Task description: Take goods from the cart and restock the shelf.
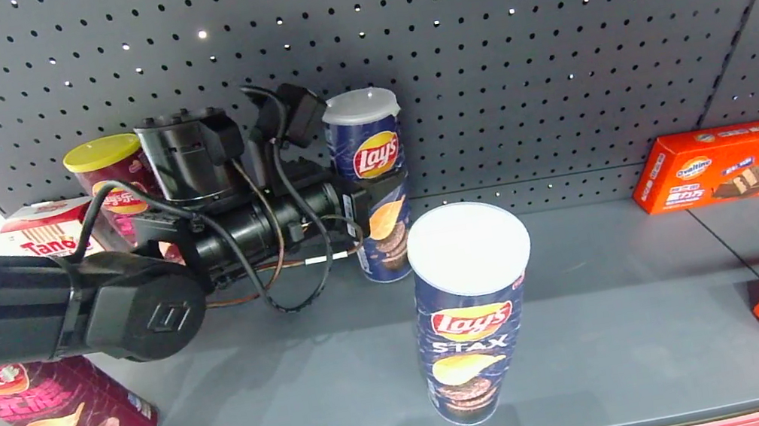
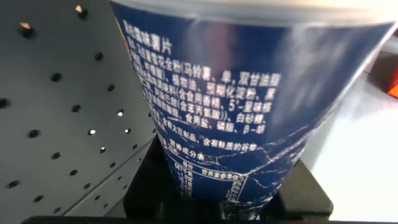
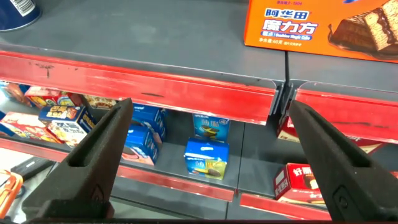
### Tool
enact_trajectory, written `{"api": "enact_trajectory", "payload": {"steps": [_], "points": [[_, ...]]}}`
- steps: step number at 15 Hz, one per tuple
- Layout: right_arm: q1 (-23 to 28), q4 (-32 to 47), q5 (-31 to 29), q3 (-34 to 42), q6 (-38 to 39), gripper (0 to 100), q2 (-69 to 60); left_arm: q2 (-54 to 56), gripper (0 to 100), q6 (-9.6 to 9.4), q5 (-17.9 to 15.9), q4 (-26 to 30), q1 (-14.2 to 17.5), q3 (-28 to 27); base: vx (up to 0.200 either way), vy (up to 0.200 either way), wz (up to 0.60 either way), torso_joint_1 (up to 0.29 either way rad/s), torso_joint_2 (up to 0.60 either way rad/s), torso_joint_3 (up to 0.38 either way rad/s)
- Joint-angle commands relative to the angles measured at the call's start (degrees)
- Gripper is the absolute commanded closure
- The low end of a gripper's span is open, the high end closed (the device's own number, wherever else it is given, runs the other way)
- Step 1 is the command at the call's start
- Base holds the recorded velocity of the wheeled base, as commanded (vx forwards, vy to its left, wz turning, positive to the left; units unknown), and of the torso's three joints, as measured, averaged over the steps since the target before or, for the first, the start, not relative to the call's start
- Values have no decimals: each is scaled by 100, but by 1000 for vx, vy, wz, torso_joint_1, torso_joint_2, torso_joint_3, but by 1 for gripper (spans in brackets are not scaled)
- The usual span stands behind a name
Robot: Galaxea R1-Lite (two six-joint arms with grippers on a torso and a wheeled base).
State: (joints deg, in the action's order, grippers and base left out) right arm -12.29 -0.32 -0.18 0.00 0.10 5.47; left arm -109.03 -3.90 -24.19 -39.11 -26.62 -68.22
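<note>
Left gripper (image 1: 382, 205) is clamped on the blue chip can (image 1: 365, 140) at the back of the shelf (image 1: 629, 295), by the pegboard (image 1: 511, 32). Base looks seated, hard to confirm. Release gently and retreat sideways, clear of the front can (image 1: 471, 313). Right gripper (image 3: 211, 162) fingers apart, empty.

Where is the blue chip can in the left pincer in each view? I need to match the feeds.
Head view: held blue can upright near the pegboard, left pincer shut round it, behind the front blue can.
Left wrist view: it spans the middle.
Right wrist view: the blue base in a corner sits by the shelf's front edge, so likely the front can instead.
Shared landmark: grey shelf board.
</note>
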Motion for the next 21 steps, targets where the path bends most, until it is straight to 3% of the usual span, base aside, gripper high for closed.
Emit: {"api": "enact_trajectory", "payload": {"steps": [1,11,12,21], "points": [[-2,-3,1,0,-1,0,15,-250,100,3,2,-141,-1,-34,0,0,0,0,0,0],[-2,-3,1,0,-1,0,15,-716,100,-23,-69,-906,-9,-42,0,0,0,0,0,0],[-2,-3,1,0,-1,0,15,-716,0,-23,-69,-958,-9,-42,0,0,0,0,0,0],[-2,-3,1,0,-1,0,15,119,0,-5,-34,-932,-27,661,0,0,0,0,0,0]]}}
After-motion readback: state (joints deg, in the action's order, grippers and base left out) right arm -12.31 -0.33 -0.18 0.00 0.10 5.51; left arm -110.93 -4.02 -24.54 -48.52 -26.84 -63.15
